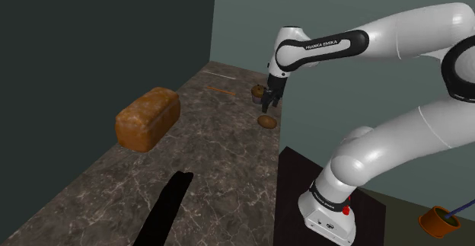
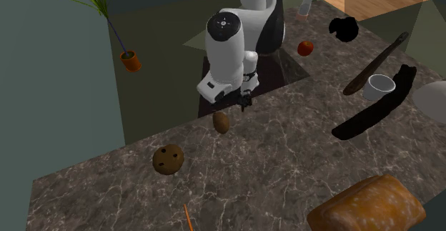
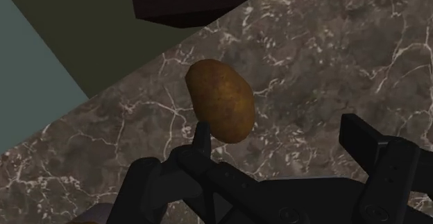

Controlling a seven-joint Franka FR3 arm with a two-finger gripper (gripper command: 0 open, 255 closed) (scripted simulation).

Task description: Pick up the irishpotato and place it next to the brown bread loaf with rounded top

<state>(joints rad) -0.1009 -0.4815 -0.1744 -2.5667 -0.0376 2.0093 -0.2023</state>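
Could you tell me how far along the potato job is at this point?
Nothing is done yet: the potato lies on the counter, not gripped. In hand: the open gripper hovers just above it, with the potato nearer one finger than centred. Left: grasp, lift, carry to the loaf and set it beside.

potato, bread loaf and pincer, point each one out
potato [image 3: 221,99], wrist view, middle of its brown skin
bread loaf [image 1: 148,117], shoulder view, centre of its crust
pincer [image 3: 277,127], wrist view, midway between its open fingertips
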